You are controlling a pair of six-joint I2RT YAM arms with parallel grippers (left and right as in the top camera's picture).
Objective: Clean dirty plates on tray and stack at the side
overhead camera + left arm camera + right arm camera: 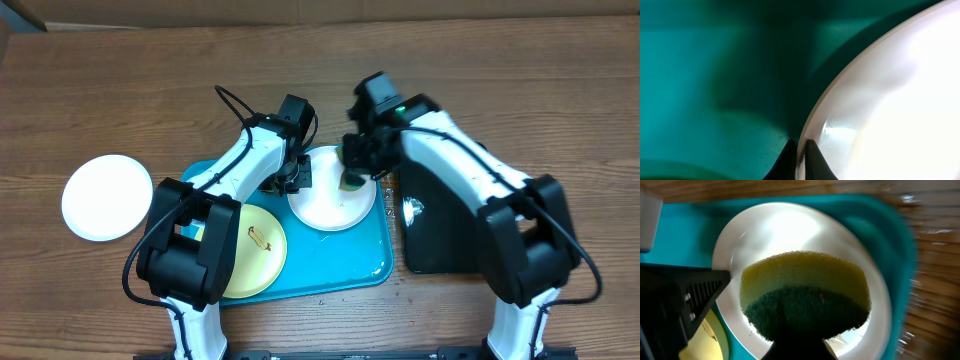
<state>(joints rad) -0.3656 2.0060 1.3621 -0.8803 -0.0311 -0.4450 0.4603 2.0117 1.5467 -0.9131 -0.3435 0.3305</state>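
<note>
On the turquoise tray (340, 268) lies a white plate (335, 200), and my left gripper (296, 178) is shut on its left rim. In the left wrist view the two dark fingers (788, 159) pinch the plate (890, 100) edge over the tray (715, 75). My right gripper (357, 160) is shut on a yellow-and-green sponge (805, 292), which is held above the white plate (790, 227). A pale yellow-green plate (250, 250) with a brown smear lies at the tray's front left. Another white plate (105, 197) sits on the table left of the tray.
A glossy black tray (440, 225) lies right of the turquoise one, under my right arm. The wooden table (150, 90) stretches behind and to both sides. The left gripper's body (685, 295) and the yellow-green plate (705, 342) show in the right wrist view.
</note>
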